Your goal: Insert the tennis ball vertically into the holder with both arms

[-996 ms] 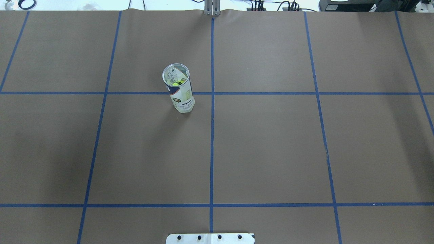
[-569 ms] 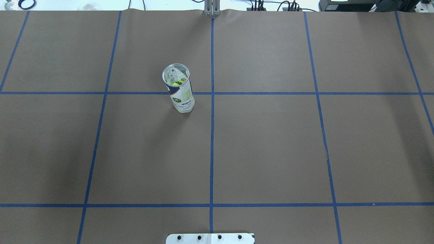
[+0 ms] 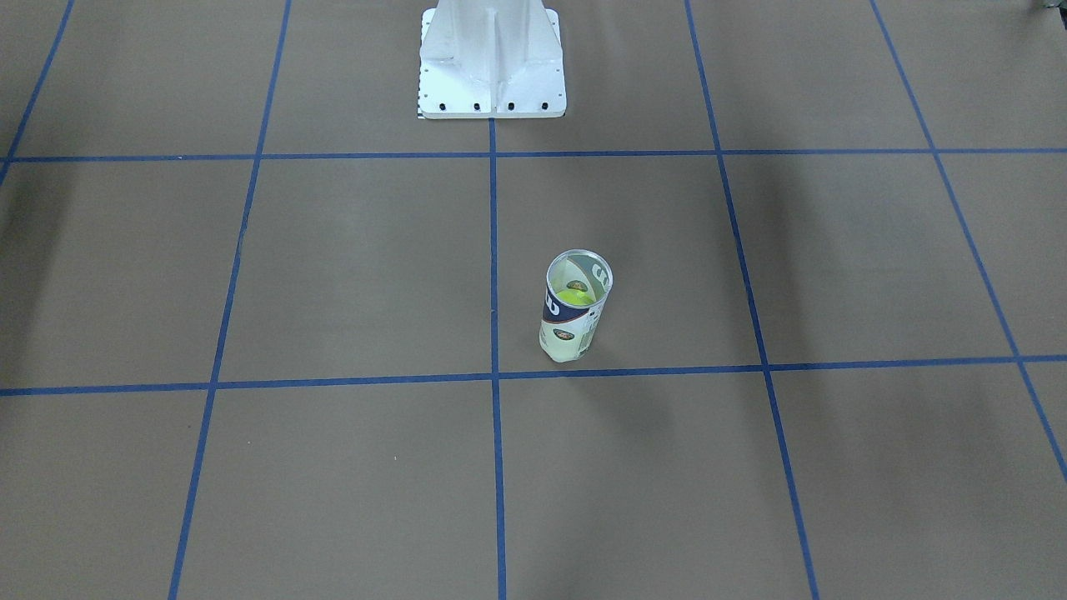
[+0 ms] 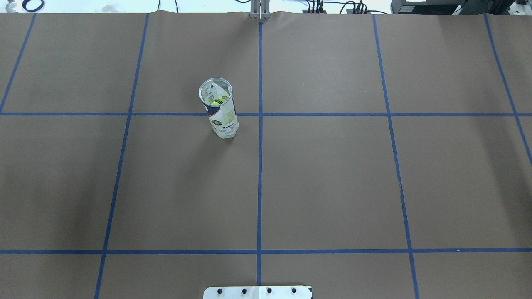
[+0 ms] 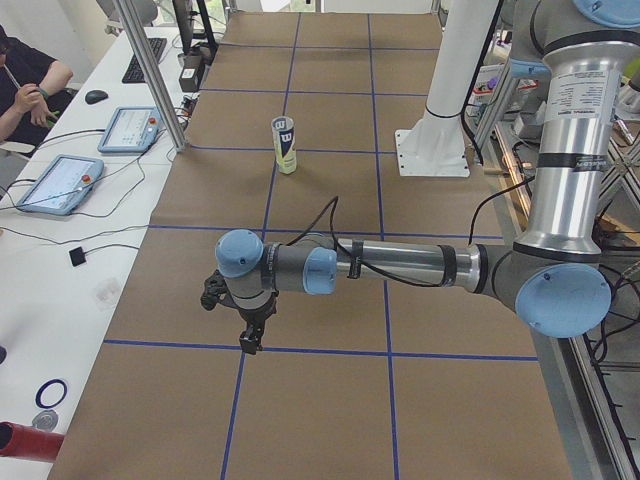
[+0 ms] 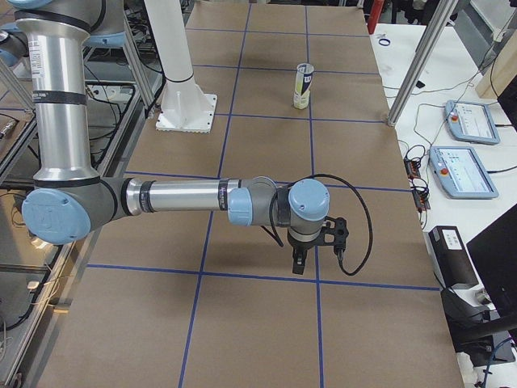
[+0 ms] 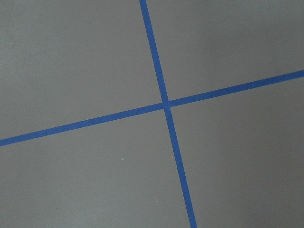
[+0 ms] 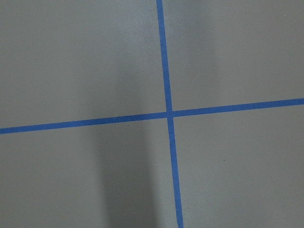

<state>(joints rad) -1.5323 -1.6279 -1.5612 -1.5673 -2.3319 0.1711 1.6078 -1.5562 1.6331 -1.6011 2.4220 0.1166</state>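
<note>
Unchanged since earlier: upright holder (image 4: 219, 109) containing tennis ball (image 4: 216, 101), well apart from left gripper (image 5: 248, 345) and right gripper (image 6: 297, 265); both empty, whether open or closed can't be read.

The left hand (image 5: 249, 342) and right hand (image 6: 297, 264) are empty, but show only from the ends of the bench, too small to read whether they are open or closed. The label (image 4: 227, 123) on the tube (image 4: 221, 109) hides most of the ball (image 4: 215, 102).

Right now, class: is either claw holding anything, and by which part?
Nothing seems held. The tube stands free on the table, ball inside, far from the left claw and right claw.
</note>
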